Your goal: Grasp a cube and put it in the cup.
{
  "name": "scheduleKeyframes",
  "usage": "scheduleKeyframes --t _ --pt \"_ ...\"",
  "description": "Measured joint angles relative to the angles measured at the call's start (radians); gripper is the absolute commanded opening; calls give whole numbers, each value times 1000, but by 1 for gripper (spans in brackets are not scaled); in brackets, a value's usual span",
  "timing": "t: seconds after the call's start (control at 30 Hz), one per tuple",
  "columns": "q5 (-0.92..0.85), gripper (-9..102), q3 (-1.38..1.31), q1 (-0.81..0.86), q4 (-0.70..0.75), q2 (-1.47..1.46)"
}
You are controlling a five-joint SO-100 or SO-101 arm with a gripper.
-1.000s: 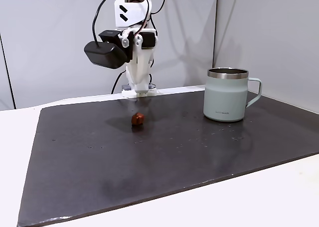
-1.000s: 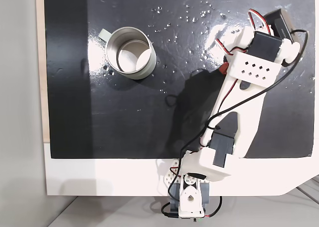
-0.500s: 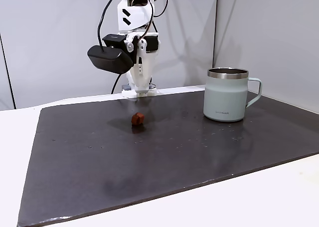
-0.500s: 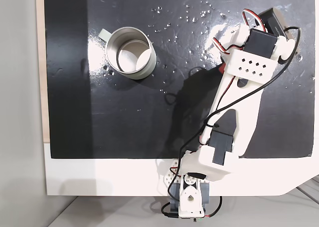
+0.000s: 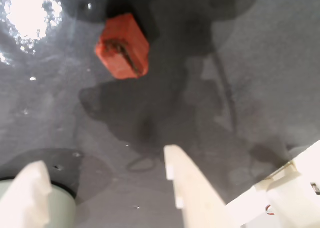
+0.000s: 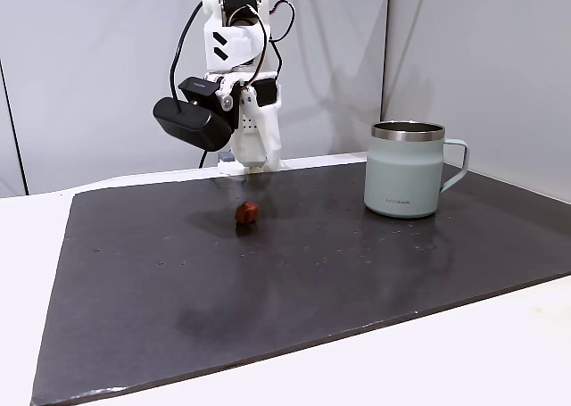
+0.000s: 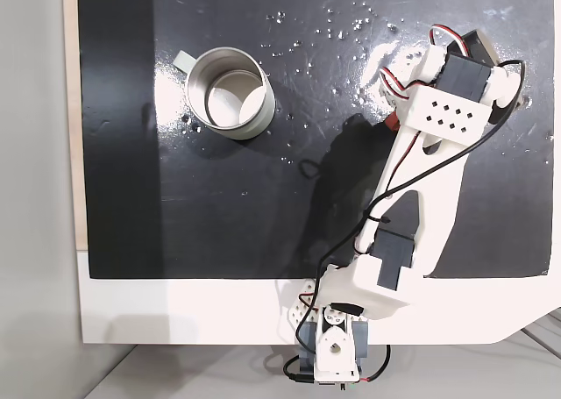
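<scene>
On a dark mat spread over a white table, largest of the loose items: the cup, upright at the right of the side-on fixed view, handle turned right, steel rim bare. Seen from above, steel interior open to the camera and holding nothing. Well apart from the arm and the cube in both fixed views, with only bare mat between.

Behind, a pale wall with a vertical seam. Rising from the mat's far edge, the white arm, red and black cables looped about it, a black camera housing jutting left. From above, the arm angled across the right side of the mat, glare spots on the wet-looking surface nearby, nothing lying between pincer and cube.

Near the mat's middle-left in the side view, the cube, resting flat, small and reddish-brown, just below and in front of the arm's lowered end. From above, only a red sliver peeking out at the arm's edge. At the wrist camera, the cube near the top, on the mat, ahead of the gripper; fingers spread wide, holding nothing, not touching the cube.
</scene>
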Motion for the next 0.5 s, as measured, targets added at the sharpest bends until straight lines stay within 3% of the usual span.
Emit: scheduleKeyframes --t 0.5 --pt "0 26 0 23 -71 -172"
